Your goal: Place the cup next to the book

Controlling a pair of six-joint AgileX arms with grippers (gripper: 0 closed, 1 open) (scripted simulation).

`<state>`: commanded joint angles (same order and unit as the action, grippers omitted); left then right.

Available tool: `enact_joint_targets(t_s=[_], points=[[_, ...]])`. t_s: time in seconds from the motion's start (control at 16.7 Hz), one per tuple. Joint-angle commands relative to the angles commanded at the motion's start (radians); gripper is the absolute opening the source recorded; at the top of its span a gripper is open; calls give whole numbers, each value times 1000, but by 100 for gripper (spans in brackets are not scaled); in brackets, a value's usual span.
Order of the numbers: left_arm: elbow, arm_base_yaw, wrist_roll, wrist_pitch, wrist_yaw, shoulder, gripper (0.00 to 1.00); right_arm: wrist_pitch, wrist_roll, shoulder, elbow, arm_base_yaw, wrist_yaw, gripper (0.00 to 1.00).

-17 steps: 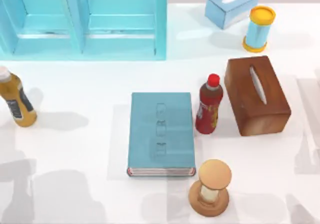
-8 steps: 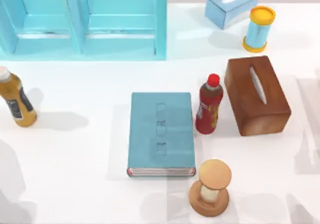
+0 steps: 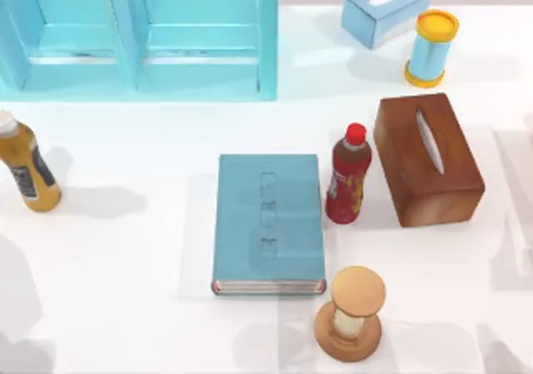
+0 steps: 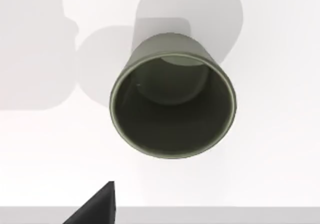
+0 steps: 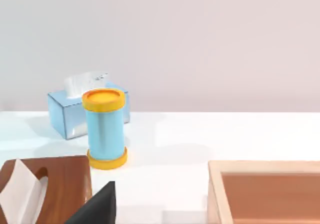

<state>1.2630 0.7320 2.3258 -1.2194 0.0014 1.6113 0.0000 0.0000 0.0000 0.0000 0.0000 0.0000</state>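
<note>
The small olive-grey cylindrical cup (image 4: 172,97) is standing upright on the white bench (image 4: 280,174), open mouth up, its long axis vertical. The left wrist camera is looking almost straight down into it, so the left end effector is hanging above the cup and a little to one side. A dark fingertip (image 4: 97,206) is showing at the edge of that view, apart from the cup; whether the fingers are spread or together cannot be told. The large teal-blue hardcover book (image 3: 268,222) is lying flat in the middle of the bench. The left arm is judged nearer to the cup; the coming move is probably a descent around its wall.
</note>
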Motion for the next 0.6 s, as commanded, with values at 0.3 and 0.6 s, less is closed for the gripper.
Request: enact_joint_targets(t_s=[0.3, 0.6], points=[[-116, 4, 2, 166, 1, 50, 100, 0, 0, 0, 0, 0, 0, 100], [-266, 7, 6, 382, 0, 115, 100, 0, 0, 0, 0, 0, 0, 100]])
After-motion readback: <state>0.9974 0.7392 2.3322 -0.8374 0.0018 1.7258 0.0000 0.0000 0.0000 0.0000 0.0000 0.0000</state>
